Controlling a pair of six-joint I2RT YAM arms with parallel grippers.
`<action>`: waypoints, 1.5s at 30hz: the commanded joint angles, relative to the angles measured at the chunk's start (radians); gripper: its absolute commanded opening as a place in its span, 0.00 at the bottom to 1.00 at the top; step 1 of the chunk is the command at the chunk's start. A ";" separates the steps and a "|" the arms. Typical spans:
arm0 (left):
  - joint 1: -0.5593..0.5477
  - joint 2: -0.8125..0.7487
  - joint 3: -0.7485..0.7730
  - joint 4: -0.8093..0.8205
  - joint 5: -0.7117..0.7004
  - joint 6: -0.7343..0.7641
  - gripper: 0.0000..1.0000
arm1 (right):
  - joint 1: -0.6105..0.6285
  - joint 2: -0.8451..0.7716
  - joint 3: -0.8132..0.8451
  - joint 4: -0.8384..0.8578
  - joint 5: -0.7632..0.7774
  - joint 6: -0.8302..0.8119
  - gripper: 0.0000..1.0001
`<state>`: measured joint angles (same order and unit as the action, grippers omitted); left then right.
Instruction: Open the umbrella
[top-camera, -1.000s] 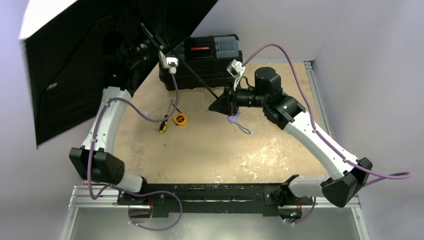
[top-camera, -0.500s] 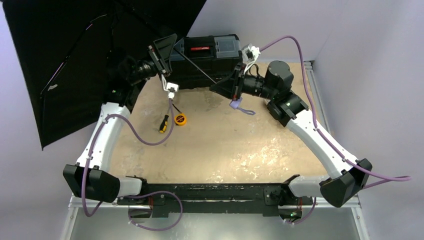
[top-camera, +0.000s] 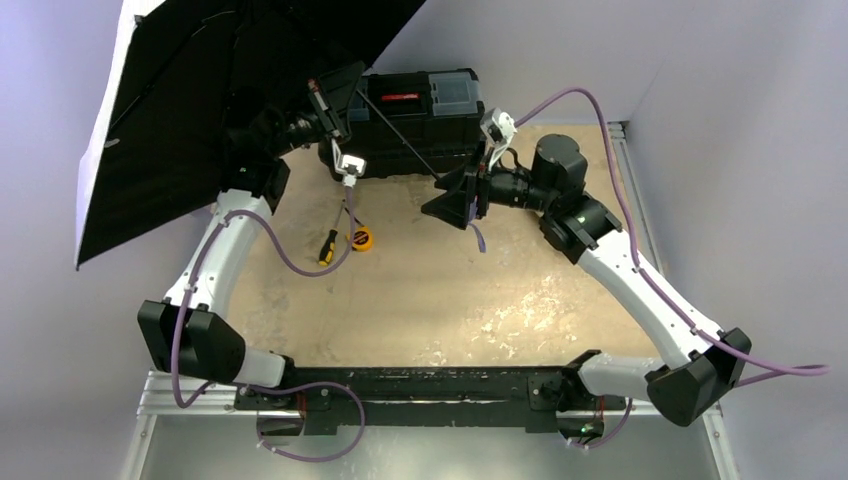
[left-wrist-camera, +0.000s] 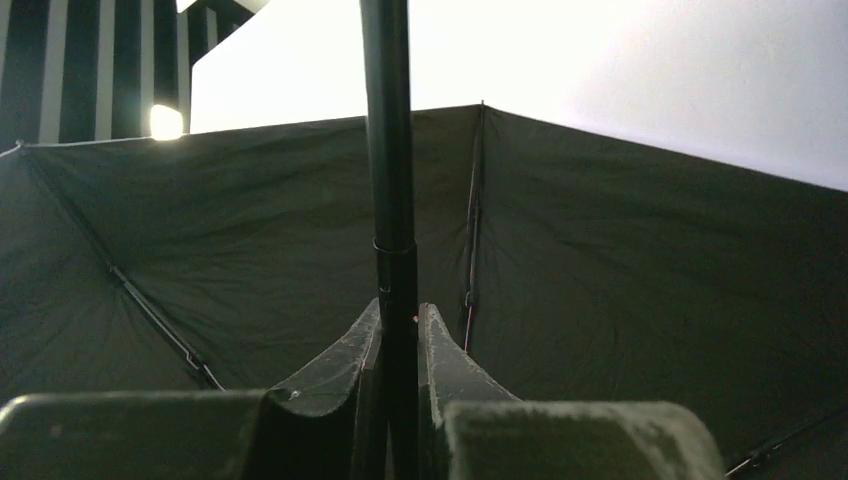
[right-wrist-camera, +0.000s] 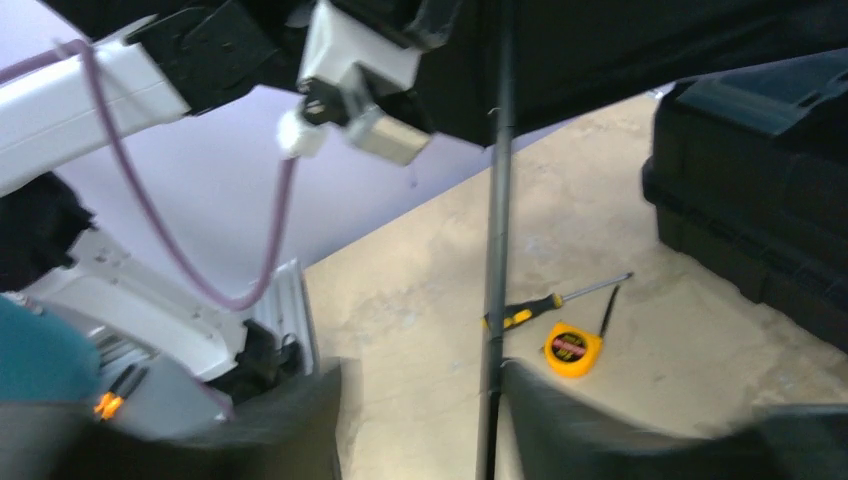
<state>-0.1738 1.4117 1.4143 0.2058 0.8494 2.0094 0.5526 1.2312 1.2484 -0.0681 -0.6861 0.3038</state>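
The umbrella (top-camera: 170, 130) is held in the air over the far left corner of the desk (top-camera: 450, 290). Its canopy is spread wide, black lining towards the arms and a strip of pale outer fabric showing at the left edge. Its thin black shaft (left-wrist-camera: 388, 150) slants down to the right, across the front of the black toolbox (top-camera: 425, 105). The left end effector (left-wrist-camera: 400, 340) is clamped narrow on that shaft just below the canopy, with both pads pressed against the metal. At the lower end, the right end effector (right-wrist-camera: 422, 375) stands open. The shaft runs between its fingers, close against one and clear of the other, so it holds nothing. A purple wrist strap (top-camera: 478, 238) dangles beneath it.

The canopy looks fully stretched, but the frames do not show whether the runner has latched. The sound course is to close the right end effector on the shaft again, then let the left one open, so that a finger neither drags it sideways nor snags the strap. The canopy rim should be kept off the wall and the toolbox. The screwdriver (right-wrist-camera: 530, 312) and yellow tape measure (right-wrist-camera: 572, 347) lie on the desk below, well apart from the umbrella.
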 joint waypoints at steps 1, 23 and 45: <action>0.016 -0.005 0.013 0.103 0.130 0.114 0.00 | 0.013 -0.009 0.129 -0.044 -0.072 -0.064 0.76; -0.128 -0.103 -0.071 -0.197 0.292 0.365 0.00 | 0.046 0.367 0.514 -0.045 -0.291 0.148 0.19; -0.105 -0.164 -0.240 0.134 0.036 -0.046 0.78 | -0.166 0.257 0.309 0.715 0.308 0.622 0.00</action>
<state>-0.2832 1.3014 1.2270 0.3298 0.9241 1.9739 0.4099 1.5509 1.5017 0.4515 -0.5762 0.8715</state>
